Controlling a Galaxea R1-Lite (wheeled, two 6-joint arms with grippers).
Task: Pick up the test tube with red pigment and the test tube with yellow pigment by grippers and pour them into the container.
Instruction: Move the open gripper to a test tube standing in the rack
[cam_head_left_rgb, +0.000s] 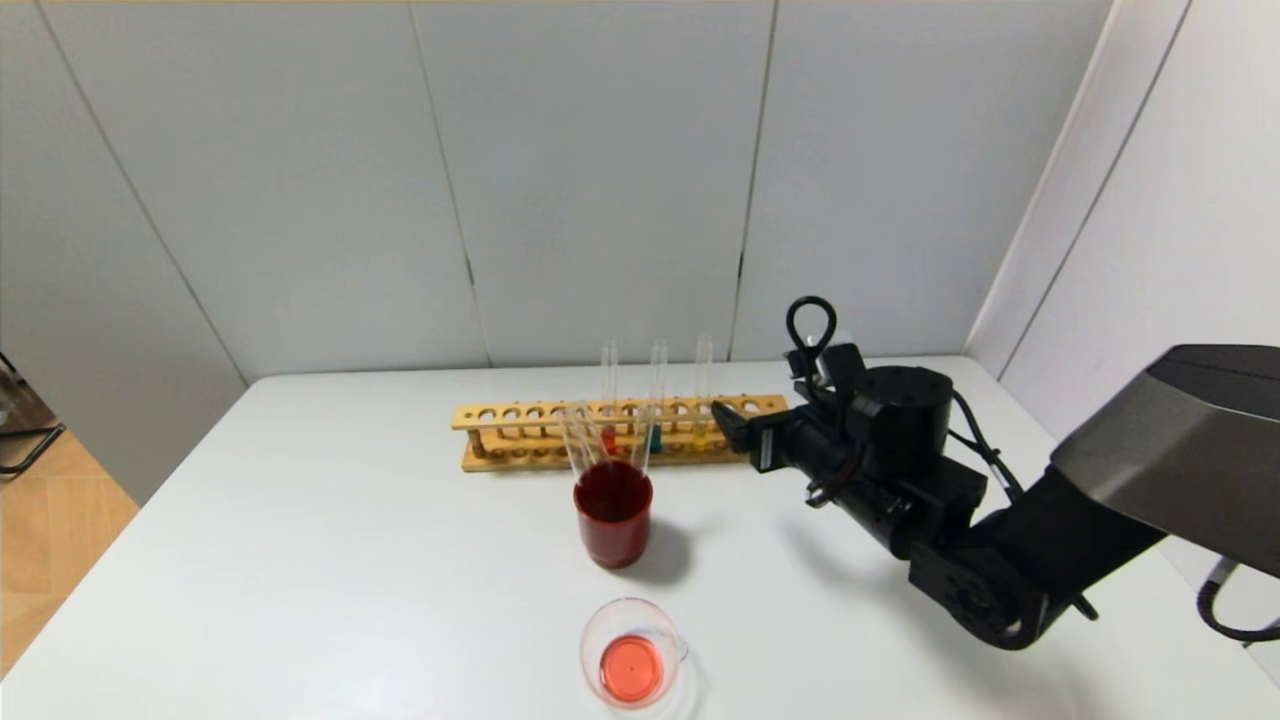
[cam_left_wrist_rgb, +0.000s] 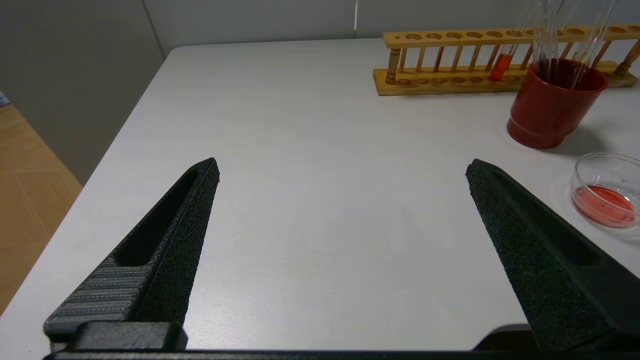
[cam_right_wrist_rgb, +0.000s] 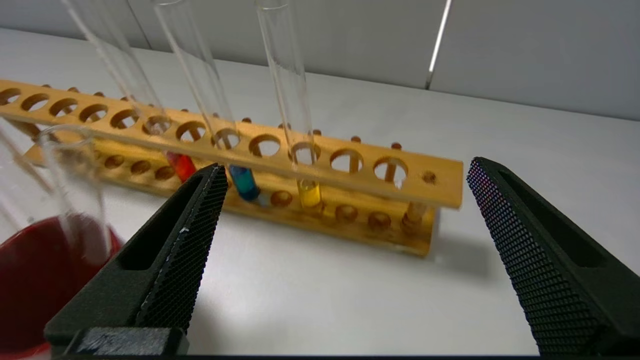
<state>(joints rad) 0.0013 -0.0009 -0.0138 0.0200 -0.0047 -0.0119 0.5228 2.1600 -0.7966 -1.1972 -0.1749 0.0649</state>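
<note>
Right hand (cam_head_left_rgb: 722, 420): my fingers stand wide apart and hold nothing; I hover just beside the right end of the wooden test tube rack (cam_head_left_rgb: 520, 415), facing its tubes.
Left hand (cam_left_wrist_rgb: 342, 172): also spread wide and empty, high over bare table (cam_head_left_rgb: 330, 540) well to the left of the work; it does not show in the head view.
Test tube with yellow pigment (cam_right_wrist_rgb: 292, 110): upright in the rack, the rightmost of three tubes and the nearest to my right hand.
Test tube with red pigment (cam_right_wrist_rgb: 130, 80): leftmost of the three, leaning in its hole, with the teal-blue tube (cam_right_wrist_rgb: 205, 105) between it and the yellow one.
Container (cam_head_left_rgb: 633, 662): small clear glass cup near the table's front edge, already holding red-orange liquid; well apart from the rack.
Dark red cup (cam_head_left_rgb: 613, 525): stands between rack and container, just in front of the red tube, with empty glass tubes leaning in it.
Step in hand: as I judge it, closing in on the yellow tube.
How to do it well: I should centre the bare glass above the rack's top bar between my fingers, keep clear of the teal-blue tube, close gently, then lift straight up until the round end clears the hole.
Risk: a slanted pull could jam the tube or drag the rack.
</note>
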